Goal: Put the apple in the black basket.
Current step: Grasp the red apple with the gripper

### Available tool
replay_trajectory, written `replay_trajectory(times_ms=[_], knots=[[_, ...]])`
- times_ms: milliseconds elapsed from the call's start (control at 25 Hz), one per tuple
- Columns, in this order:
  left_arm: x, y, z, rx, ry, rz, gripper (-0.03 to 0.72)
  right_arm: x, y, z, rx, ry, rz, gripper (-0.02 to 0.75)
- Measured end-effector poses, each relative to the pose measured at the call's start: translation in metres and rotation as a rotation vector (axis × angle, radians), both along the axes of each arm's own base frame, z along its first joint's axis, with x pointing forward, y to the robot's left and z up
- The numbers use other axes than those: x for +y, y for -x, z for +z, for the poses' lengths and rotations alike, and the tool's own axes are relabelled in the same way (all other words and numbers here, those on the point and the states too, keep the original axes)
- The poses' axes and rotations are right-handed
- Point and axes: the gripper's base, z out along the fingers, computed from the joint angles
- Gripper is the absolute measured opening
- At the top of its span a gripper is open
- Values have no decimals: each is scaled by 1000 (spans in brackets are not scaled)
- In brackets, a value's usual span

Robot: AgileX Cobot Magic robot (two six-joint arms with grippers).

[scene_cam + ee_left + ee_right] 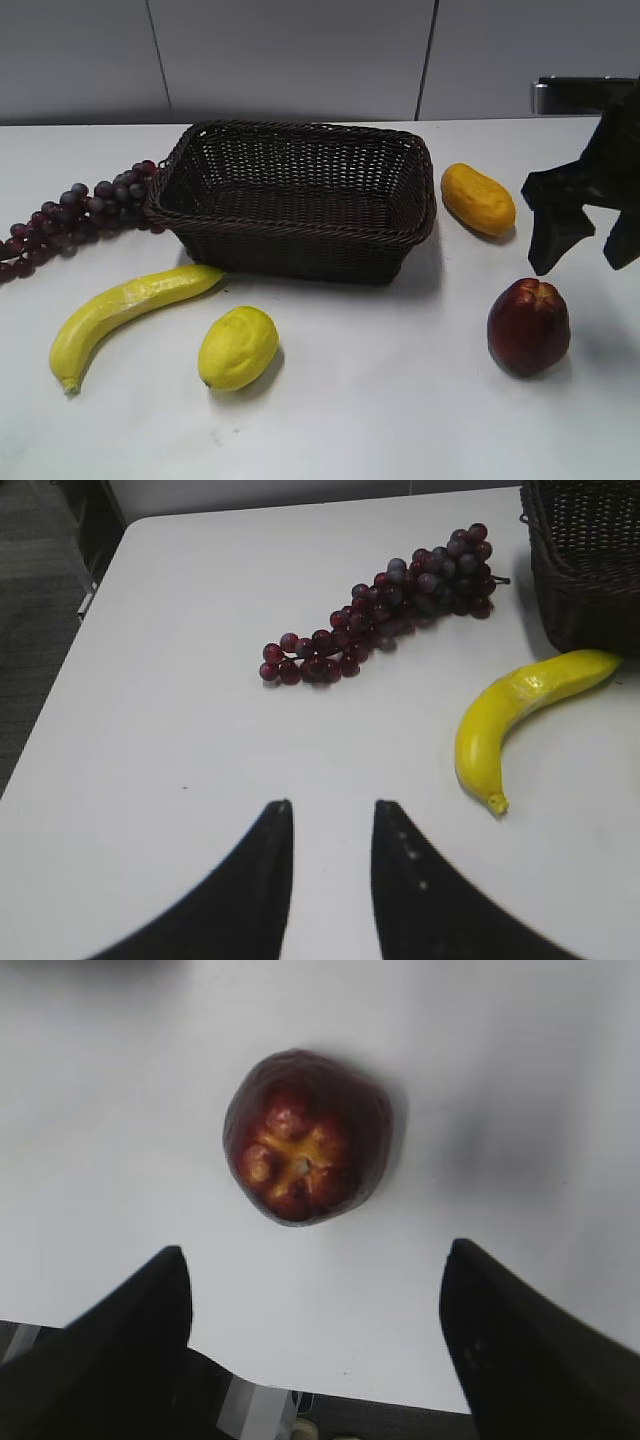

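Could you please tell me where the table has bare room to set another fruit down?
Free: the white table in front, between the yellow lemon and dark red apple; also the near left corner below the curved yellow banana. Crowded: purple grapes touch the dark woven basket's left end.

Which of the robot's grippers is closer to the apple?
The right gripper: open, above the apple. The left gripper is far off, near the grapes.
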Motion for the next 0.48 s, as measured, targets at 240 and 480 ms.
replay_trajectory(times_ms=[240,480], knots=[[0,0,0,0,0,0,202,13,-10,-28,45,15,-19,584],[0,0,0,0,0,0,202,14,-19,-54,86,49,-43,584]])
